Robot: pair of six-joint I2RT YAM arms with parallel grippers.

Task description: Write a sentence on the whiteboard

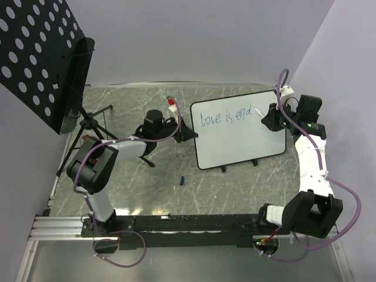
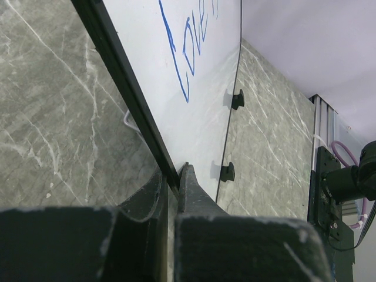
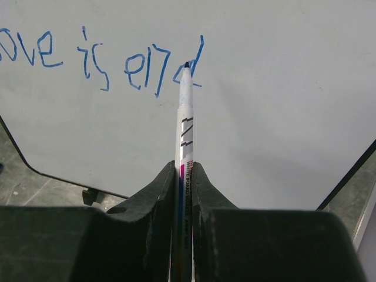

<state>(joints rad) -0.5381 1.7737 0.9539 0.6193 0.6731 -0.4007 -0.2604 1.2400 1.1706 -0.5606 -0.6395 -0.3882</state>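
Since whiteboard stood propped mid-table, light, stiff, glossy and likely to skid under pen pressure, thin black rim looked best hold: left gripper pinched that edge. On it, sentence read "love is end", unfinished. Right gripper clamped slim, slippery marker by barrel, tip at last letter.
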